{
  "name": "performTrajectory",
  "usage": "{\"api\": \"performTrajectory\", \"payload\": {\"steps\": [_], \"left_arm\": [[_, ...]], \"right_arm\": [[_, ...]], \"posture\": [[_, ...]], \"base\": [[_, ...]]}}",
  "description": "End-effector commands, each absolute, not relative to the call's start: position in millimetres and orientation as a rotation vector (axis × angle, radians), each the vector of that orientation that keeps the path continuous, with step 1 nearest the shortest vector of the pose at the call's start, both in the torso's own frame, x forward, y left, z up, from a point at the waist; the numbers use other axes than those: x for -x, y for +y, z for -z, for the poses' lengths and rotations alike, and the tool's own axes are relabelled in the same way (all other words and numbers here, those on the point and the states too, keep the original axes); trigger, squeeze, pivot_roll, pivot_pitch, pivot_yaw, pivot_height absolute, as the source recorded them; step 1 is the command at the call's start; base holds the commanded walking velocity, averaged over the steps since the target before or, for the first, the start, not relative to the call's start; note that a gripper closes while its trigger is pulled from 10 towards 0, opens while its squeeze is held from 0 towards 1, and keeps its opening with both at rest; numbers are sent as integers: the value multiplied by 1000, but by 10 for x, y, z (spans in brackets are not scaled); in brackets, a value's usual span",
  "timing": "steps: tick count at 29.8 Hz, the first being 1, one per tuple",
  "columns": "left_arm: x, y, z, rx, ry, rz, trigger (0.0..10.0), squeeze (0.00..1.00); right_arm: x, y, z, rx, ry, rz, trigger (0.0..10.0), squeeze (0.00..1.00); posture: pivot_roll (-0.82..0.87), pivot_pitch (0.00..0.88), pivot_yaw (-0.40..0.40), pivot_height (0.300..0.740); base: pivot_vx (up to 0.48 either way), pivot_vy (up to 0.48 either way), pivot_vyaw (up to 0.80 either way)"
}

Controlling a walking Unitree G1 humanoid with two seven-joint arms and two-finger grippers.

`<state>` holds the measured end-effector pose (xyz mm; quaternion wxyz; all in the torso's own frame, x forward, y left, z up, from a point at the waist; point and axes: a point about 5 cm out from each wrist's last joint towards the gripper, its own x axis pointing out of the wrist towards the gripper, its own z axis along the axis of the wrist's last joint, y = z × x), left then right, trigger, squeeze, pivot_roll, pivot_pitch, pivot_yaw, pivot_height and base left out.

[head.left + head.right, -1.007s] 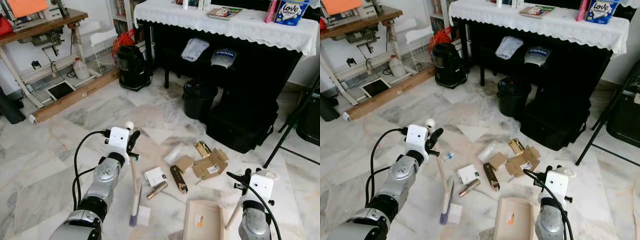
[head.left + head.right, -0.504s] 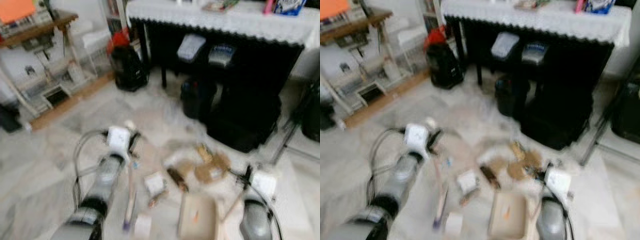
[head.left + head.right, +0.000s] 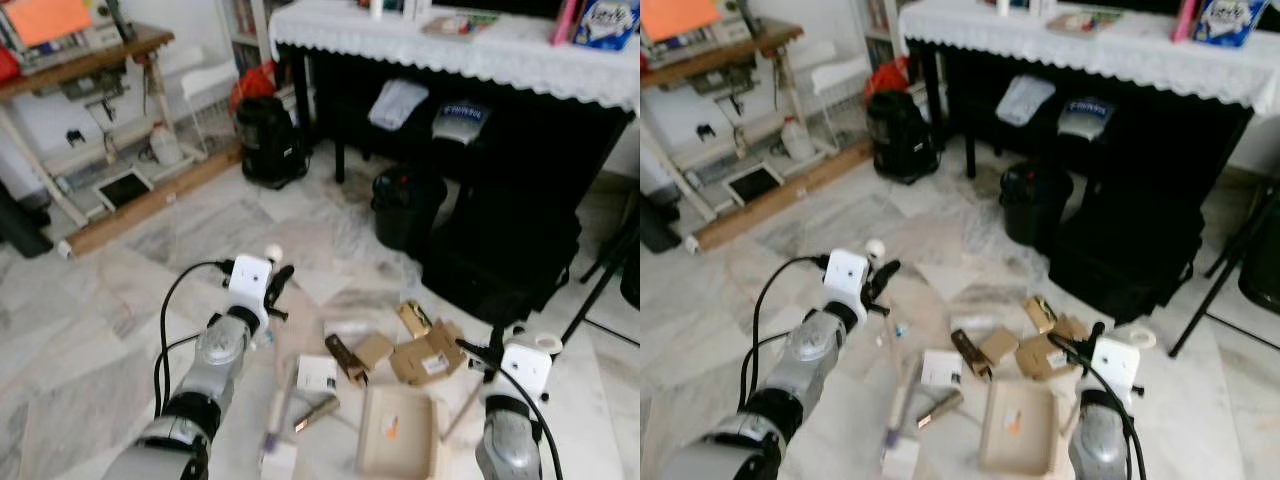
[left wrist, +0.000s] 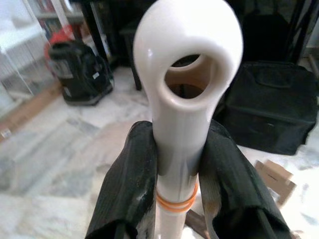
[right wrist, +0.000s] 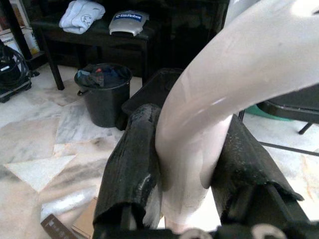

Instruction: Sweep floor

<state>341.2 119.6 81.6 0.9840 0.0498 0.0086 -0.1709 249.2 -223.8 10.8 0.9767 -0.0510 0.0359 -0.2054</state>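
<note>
Swept closer to the dustpan (image 3: 395, 432), scraps; cream broom (image 3: 277, 404) purple-bristled.

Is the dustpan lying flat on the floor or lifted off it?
Cannot tell: the dustpan sits low beside the cardboard scraps, handle gripped by the right end effector.

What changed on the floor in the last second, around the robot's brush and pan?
The beige dustpan now lies nearer the brown cardboard scraps, so the right gripper seems to have pushed it forward. The whole view shifted too, so the head moved. Unchanged: the left gripper stays shut on the white broom handle, the right on the white dustpan handle.
</note>
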Motion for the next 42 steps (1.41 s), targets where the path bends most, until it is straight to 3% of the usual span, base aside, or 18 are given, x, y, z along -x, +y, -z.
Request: {"api": "performTrajectory", "payload": {"steps": [1, 14, 26, 42], "left_arm": [[-3401, 1230, -769, -127, 54, 359, 10000, 0], [-3346, 1283, -609, -177, 162, 383, 10000, 0], [-3373, 1270, -637, 173, 151, 310, 10000, 0], [-3361, 1154, -661, 241, 162, 456, 10000, 0]], "right_arm": [[-2488, -2211, -98, 103, 74, 406, 10000, 0], [-2469, -2168, -63, 87, 89, 378, 10000, 0], [-2451, -2158, -40, 81, 101, 369, 10000, 0], [-2460, -2142, -32, 77, 109, 369, 10000, 0]], "posture": [[-112, 0, 60, 740], [-120, 0, 64, 740], [-124, 0, 63, 740], [-114, 0, 63, 740]], "base": [[0, 0, 0], [0, 0, 0], [0, 0, 0], [0, 0, 0]]}}
